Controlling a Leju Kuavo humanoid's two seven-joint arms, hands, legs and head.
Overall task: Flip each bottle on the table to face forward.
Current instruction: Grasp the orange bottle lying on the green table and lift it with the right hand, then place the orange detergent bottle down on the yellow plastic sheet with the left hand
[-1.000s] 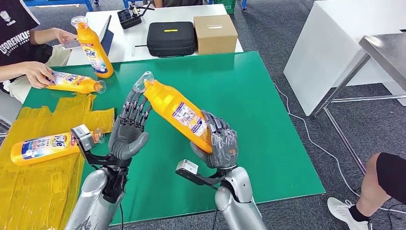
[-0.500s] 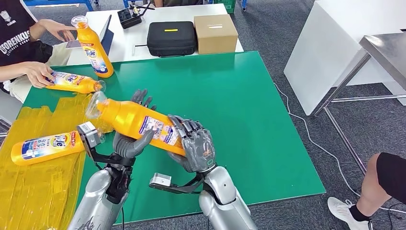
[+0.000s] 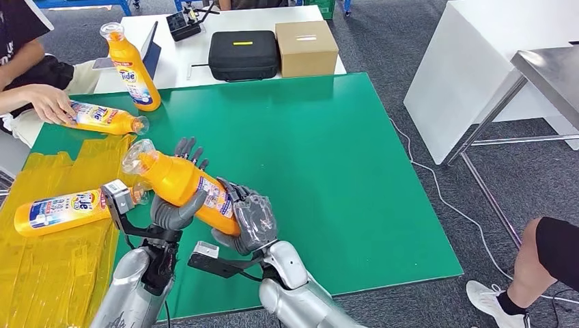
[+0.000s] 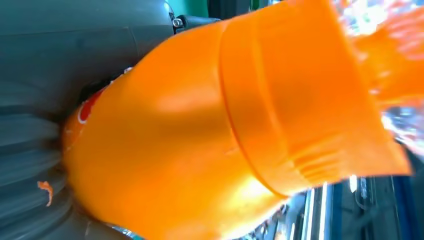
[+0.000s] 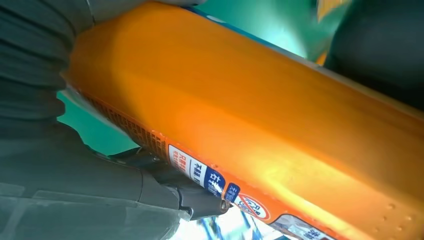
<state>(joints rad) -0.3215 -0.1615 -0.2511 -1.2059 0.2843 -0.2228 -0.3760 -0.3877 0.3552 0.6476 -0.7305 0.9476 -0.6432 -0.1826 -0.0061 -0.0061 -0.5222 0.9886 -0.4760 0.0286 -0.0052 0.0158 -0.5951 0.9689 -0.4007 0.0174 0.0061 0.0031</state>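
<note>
Bottle (image 3: 179, 183) in mid-transfer, held off the green table (image 3: 355, 157) at near-left, w/ both hands on it. Over the last second it has swung from steeply tilted, cap up and far, to lying lower and almost level; cap now points left-far, base near-right. Right hand (image 3: 247, 222) has travelled left w/ it; left hand (image 3: 174, 205), open and apart a second ago, now cups the body from below. Judged: re-grip or hand-over step of the flip, so this bottle is not yet set down face-forward.

Fingers vs. bottle: right hand wraps the base end, its fingers (image 3: 239, 195) curled over the label side, holding the bottle. Left-hand fingers (image 3: 188, 149) rise behind the far side of the shoulder, palm under the body; how firmly they grip it, if at all, cannot be told. Left wrist view: the bottle's shoulder and neck lie against the palm. Right wrist view: label strip sits just beside the index finger.

Other bottles: one upright (image 3: 131, 67) at far-left; one lying (image 3: 106, 118) beside it under a person's hand (image 3: 49, 102); one lying (image 3: 68, 208) on the yellow sheet (image 3: 48, 273), near-left. Judged: the lying ones remain to do.
</note>
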